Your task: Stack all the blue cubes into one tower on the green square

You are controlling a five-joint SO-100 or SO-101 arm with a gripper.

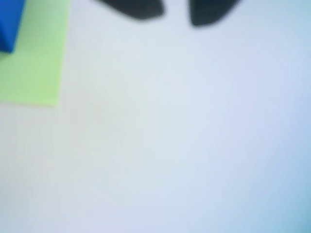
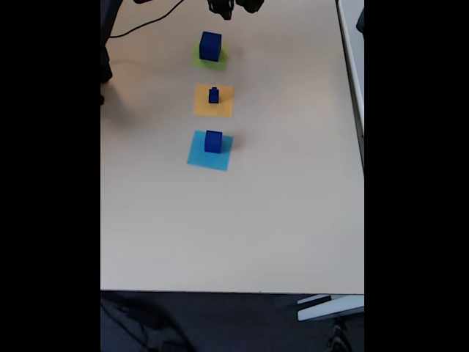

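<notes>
Three blue cubes stand in a row in the fixed view. The largest blue cube [image 2: 210,45] sits on the green square [image 2: 210,57]. A tiny cube [image 2: 214,95] rests on an orange square [image 2: 214,100]. A middle-sized cube [image 2: 213,141] stands on a light-blue square [image 2: 210,151]. My gripper [image 2: 236,9] hangs at the table's far edge, just beyond the largest cube. In the blurred wrist view the gripper [image 1: 176,17] is shut with nothing between its dark fingertips [image 1: 138,9]. The green square [image 1: 34,63] and a corner of the large cube [image 1: 9,24] lie at the upper left.
The pale table [image 2: 278,205] stretches wide toward the near edge and to the right of the squares. A black cable [image 2: 143,26] and dark gear lie at the far left corner. A white edge [image 2: 352,66] runs along the table's right side.
</notes>
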